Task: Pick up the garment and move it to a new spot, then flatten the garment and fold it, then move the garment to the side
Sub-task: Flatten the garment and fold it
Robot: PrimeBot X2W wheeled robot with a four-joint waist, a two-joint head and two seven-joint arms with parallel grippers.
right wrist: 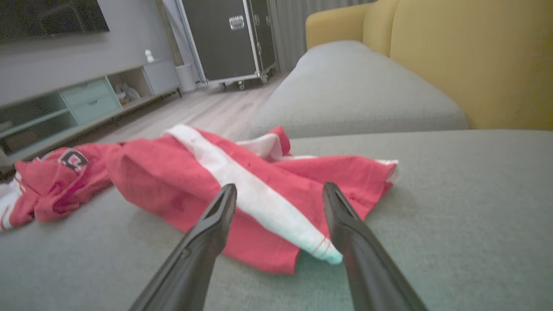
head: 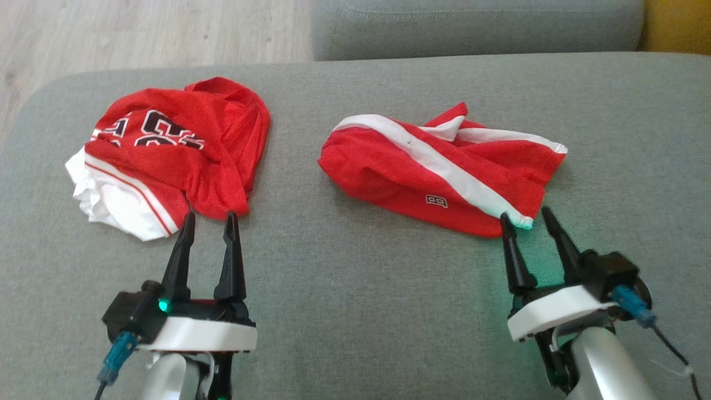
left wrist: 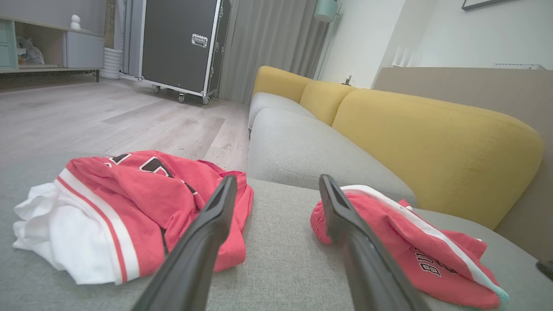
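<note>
Numerals on the jersey (head: 166,161) are partly buried in folds, lettering on the shorts (left wrist: 389,233) is left unread among creases, and the jersey is cropped by the right wrist view's left edge.

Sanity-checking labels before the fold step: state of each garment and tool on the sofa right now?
red jersey: crumpled in a heap, not flattened, not held.
red shorts: bunched and creased, white stripe up, not held.
left tool: open, empty, tips by the red jersey's near edge.
right tool: open, empty, tips by the red shorts' near corner.
</note>
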